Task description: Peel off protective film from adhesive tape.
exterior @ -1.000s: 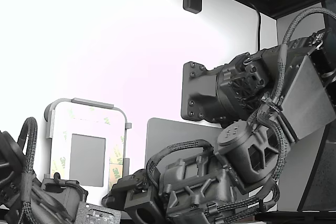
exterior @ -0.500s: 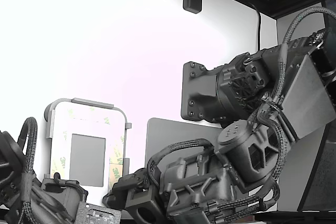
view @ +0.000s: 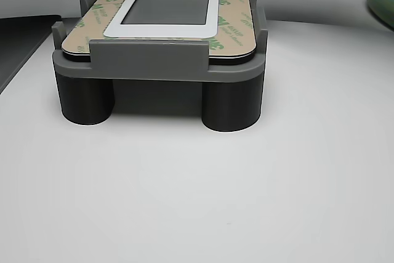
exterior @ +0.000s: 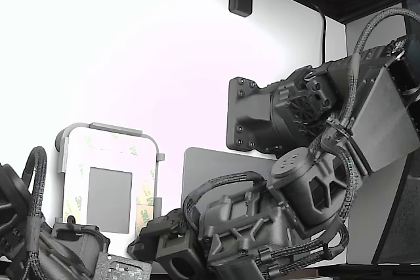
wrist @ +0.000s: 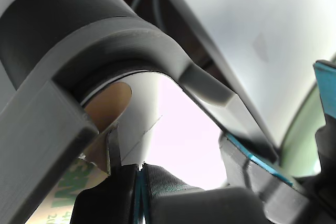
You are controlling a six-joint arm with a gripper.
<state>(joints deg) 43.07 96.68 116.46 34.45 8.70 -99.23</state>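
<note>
The white tabletop (view: 203, 201) carries a grey fixture (view: 161, 66) standing on dark round legs (view: 233, 104), set toward the far edge in the other view. In its raised rim lies the white plate (view: 212, 24) with a grey square (view: 170, 7) at its centre, and the adhesive tape (view: 98, 20) frames that square along the plate's edges, faced with the tan protective film (view: 229, 26) printed with green 3M logos. In the exterior view the big dark arm (exterior: 308, 181) fills the exterior view's right and reaches down beside the plate's near corner, with a dark grey mat (exterior: 216, 165) lying flat behind it. A second arm's cabled body (exterior: 33, 240) sits at the exterior view's lower left. The gripper (wrist: 140, 174) is pressed close to the fixture's curved corner, where film (wrist: 107, 106) curls up from the plate. Its dark fingers (wrist: 163, 184) sit at the film's edge, but whether they clamp it cannot be told.
</note>
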